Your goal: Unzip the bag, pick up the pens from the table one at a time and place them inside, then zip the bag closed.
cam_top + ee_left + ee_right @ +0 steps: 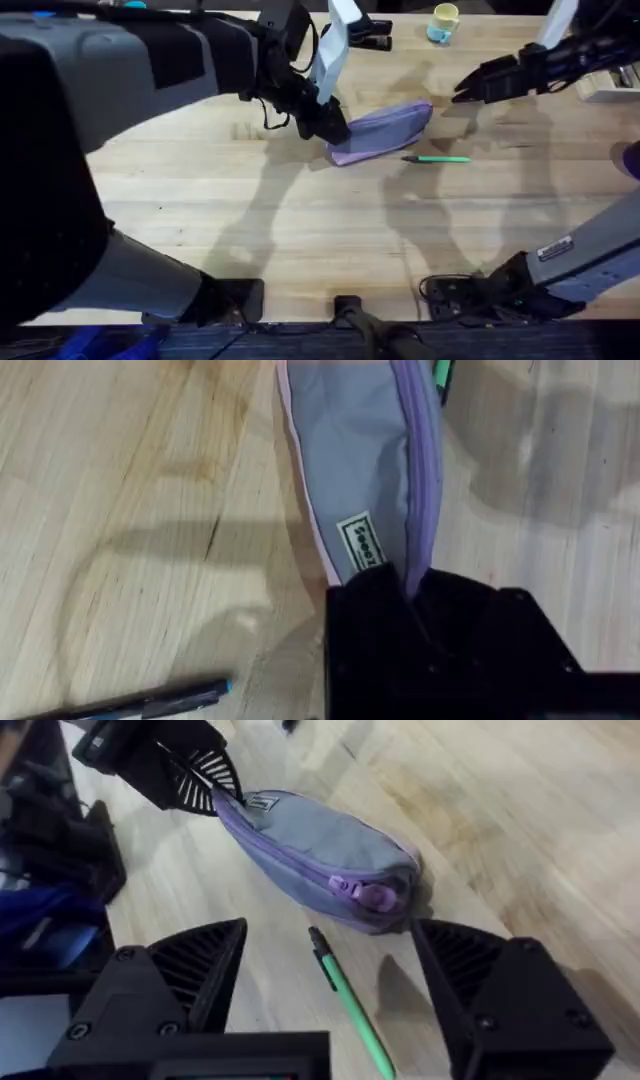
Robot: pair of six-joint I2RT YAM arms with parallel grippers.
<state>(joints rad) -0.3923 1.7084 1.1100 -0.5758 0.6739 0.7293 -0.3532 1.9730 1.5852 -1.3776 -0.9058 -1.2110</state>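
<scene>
We see the lavender pencil pouch [385, 130] lying toward the far middle of the desk [300, 230], zipper pull [375, 896] at its closed end. Our left pincer [330, 125] is clamped on the pouch's other end. A green pen [437, 158] lies just beside the pouch; a dark pen [140, 703] lies nearby. Our right pincer [462, 93] hovers, fingers apart. A yellow mug [444, 20] stands at the far edge.

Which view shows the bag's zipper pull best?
Right wrist: the zipper pull sits in plain sight at the near end of the lavender bag, zipper closed. Left wrist shows the zipper line running to the left tool, no pull. Overhead gives the bag's outline, pull not discernible.
</scene>
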